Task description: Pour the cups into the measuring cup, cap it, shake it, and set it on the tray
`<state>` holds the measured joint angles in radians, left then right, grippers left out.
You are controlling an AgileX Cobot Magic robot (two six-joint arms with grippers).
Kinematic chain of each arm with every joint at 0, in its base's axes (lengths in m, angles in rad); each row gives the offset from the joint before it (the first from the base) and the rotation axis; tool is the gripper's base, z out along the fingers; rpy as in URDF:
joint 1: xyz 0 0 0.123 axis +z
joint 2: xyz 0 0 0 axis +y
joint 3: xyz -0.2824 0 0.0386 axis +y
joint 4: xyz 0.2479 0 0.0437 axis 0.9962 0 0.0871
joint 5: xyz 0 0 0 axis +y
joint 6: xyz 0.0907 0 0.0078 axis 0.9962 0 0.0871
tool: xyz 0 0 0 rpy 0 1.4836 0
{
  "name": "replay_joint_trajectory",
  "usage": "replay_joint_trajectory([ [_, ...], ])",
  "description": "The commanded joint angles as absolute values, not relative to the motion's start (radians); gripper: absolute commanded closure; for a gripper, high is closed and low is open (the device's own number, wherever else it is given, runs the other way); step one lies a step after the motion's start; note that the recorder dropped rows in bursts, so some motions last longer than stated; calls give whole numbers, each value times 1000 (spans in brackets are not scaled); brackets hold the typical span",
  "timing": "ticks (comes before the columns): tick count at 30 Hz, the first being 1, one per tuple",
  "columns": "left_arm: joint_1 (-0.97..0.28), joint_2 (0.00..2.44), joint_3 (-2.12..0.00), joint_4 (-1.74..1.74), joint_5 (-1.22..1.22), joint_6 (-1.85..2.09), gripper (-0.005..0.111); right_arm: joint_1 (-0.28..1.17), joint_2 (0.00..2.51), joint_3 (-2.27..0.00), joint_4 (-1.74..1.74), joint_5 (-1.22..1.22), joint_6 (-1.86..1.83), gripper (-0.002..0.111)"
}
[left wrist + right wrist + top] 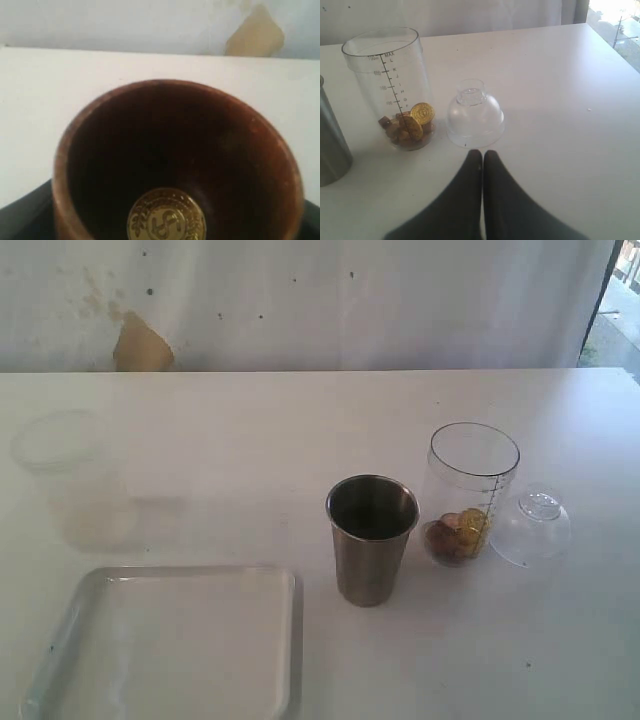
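The brown wooden cup (175, 150) fills the left wrist view, with a gold coin (166, 220) lying inside it. My left gripper's dark fingers (22, 217) show at both sides of the cup, shut on it. The steel tumbler (371, 538) stands upright at the table's middle. To its right stands the clear measuring cup (468, 495) (395, 85), with gold coins and brown bits in its bottom. The clear dome cap (532, 527) (474, 114) rests on the table beside it. My right gripper (482, 153) is shut and empty, above the table and well back from the cap. Neither gripper appears in the exterior view.
The white tray (170, 640) lies at the front left. A frosted plastic cup (70, 480) stands behind it at the left. The table's right edge (620, 47) runs past the cap, and a white wall (320, 300) closes the back.
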<state>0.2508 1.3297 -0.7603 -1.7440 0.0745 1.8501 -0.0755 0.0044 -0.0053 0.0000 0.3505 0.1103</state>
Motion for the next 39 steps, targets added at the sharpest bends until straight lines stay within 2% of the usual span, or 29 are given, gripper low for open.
replay_joint_trajectory([
  [1, 381, 1392, -740, -1744, 368, 1964, 107, -79, 0, 0, 0, 351, 110, 108],
  [4, 432, 1454, -740, -1744, 611, 2119, 107, -79, 0, 0, 0, 351, 110, 108],
  [6, 437, 1503, -745, -1744, 666, 2117, 107, -79, 0, 0, 0, 351, 110, 108],
  [14, 437, 1722, -802, -1744, 519, 2117, 107, -79, 0, 0, 0, 351, 110, 108],
  [24, 437, 1770, -889, -1744, 423, 2112, 107, -79, 0, 0, 0, 351, 110, 108],
  [26, 437, 1787, -897, -1744, 458, 2088, 107, -79, 0, 0, 0, 351, 110, 108],
  [31, 433, 1885, -933, -1744, 723, 2117, 107, -79, 0, 0, 0, 351, 110, 108],
  [39, 423, 2040, -1017, -1744, 732, 2117, 107, -79, 0, 0, 0, 351, 110, 108],
])
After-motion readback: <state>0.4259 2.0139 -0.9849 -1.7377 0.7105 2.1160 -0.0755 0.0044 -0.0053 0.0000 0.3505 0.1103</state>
